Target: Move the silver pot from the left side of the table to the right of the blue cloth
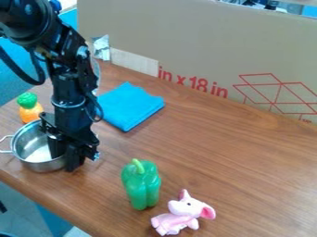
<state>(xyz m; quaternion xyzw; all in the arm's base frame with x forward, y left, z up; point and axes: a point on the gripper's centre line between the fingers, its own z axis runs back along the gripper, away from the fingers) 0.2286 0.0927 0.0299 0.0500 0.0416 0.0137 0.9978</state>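
Directly at my pincer (64, 162), by the rim: one metal pot (38, 166).
Pincer's opening: partly open; hold: I cannot tell. Also on the wooden table (223, 152): one green bell pepper (142, 186), one pink toy elephant (182, 208), one blue cloth (129, 107), one orange toy with green top (30, 112).

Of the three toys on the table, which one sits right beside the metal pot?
The orange toy with the green top, just behind the pot. The green pepper and pink toy animal both sit apart from it, nearer the camera.
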